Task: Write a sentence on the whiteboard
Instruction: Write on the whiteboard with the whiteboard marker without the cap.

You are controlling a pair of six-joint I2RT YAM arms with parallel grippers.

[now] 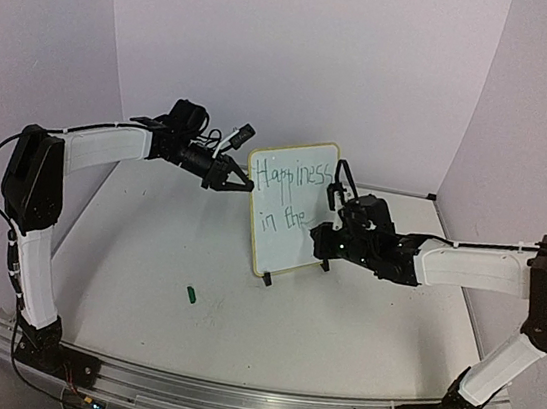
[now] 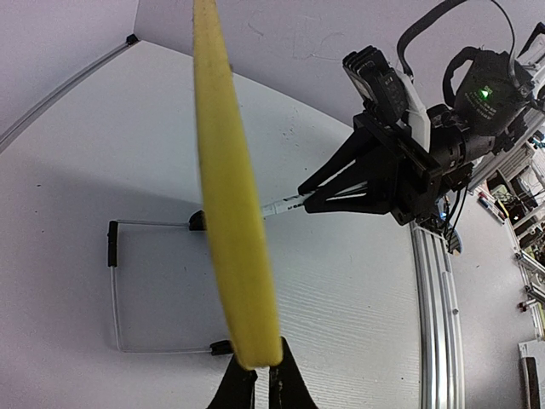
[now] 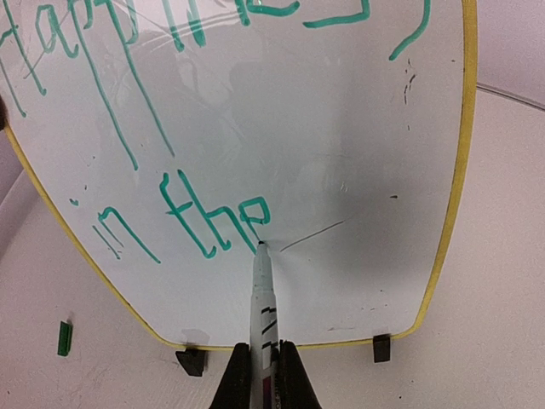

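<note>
The whiteboard (image 1: 294, 243) stands upright on two black feet mid-table, yellow frame around it. The sentence (image 1: 297, 175) reads "Happiness" over "in the" in green. My left gripper (image 1: 237, 184) is shut on the board's left edge; in the left wrist view its jaws (image 2: 255, 375) pinch the yellow frame (image 2: 228, 204). My right gripper (image 1: 326, 236) is shut on a white marker (image 3: 261, 294). The marker's tip touches the board just below the "e" of "the" (image 3: 213, 217). The right gripper (image 3: 265, 379) sits at the board's right edge, above the bottom edge.
A green marker cap (image 1: 191, 296) lies on the table in front left of the board, also in the right wrist view (image 3: 64, 337). The board's feet (image 3: 381, 348) rest on the white table. Purple walls enclose the back and sides. An aluminium rail (image 1: 227, 400) runs along the near edge.
</note>
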